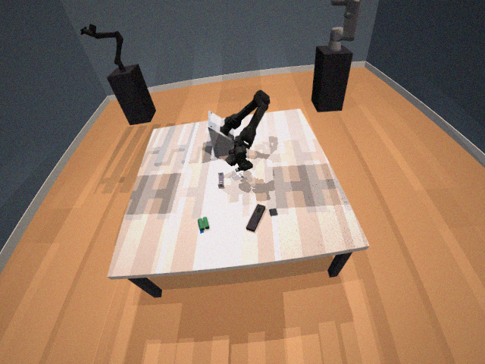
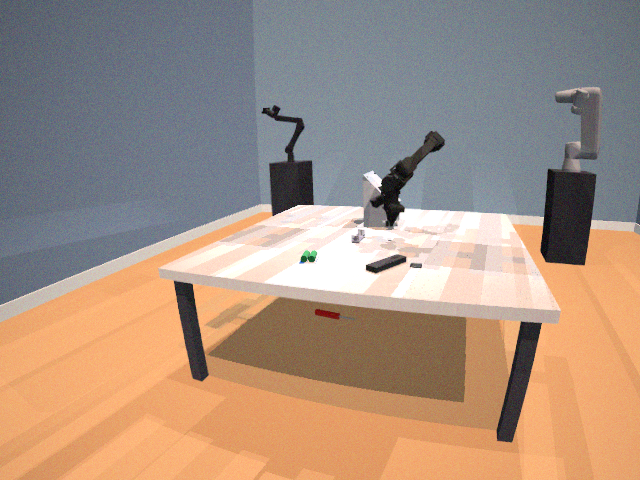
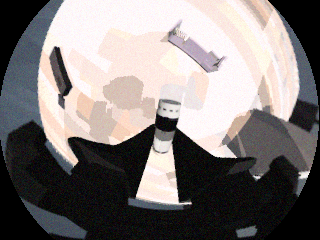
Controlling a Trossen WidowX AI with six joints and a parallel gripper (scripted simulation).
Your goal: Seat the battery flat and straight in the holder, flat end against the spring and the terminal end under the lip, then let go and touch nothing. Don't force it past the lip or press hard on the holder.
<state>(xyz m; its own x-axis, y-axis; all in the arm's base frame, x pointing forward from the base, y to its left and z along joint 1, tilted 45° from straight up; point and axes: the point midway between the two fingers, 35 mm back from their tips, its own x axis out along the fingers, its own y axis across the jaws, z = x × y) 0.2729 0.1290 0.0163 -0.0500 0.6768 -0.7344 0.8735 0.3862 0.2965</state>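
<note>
My gripper (image 1: 239, 170) (image 2: 391, 225) (image 3: 164, 128) is shut on the battery (image 3: 166, 122), a short cylinder with white, black and grey bands. In the wrist view the battery sticks out beyond the fingertips, its upper end leaning slightly right. Which end is the terminal cannot be told. The fingers appear to be above the table. The holder (image 1: 221, 180) (image 2: 358, 236) (image 3: 195, 51) is a small pale purple tray with raised ends and a spring at one end. It lies on the table, apart from the gripper, to its left in the top and exterior views. No battery shows in it.
A grey-white slanted stand (image 1: 220, 144) (image 2: 370, 204) (image 3: 272, 142) is close behind the gripper. Two green cylinders (image 1: 203, 224) (image 2: 308, 256), a black remote-like block (image 1: 255, 218) (image 2: 386, 263) (image 3: 60, 71) and a small dark square (image 1: 273, 211) (image 2: 416, 265) lie nearer the table's front.
</note>
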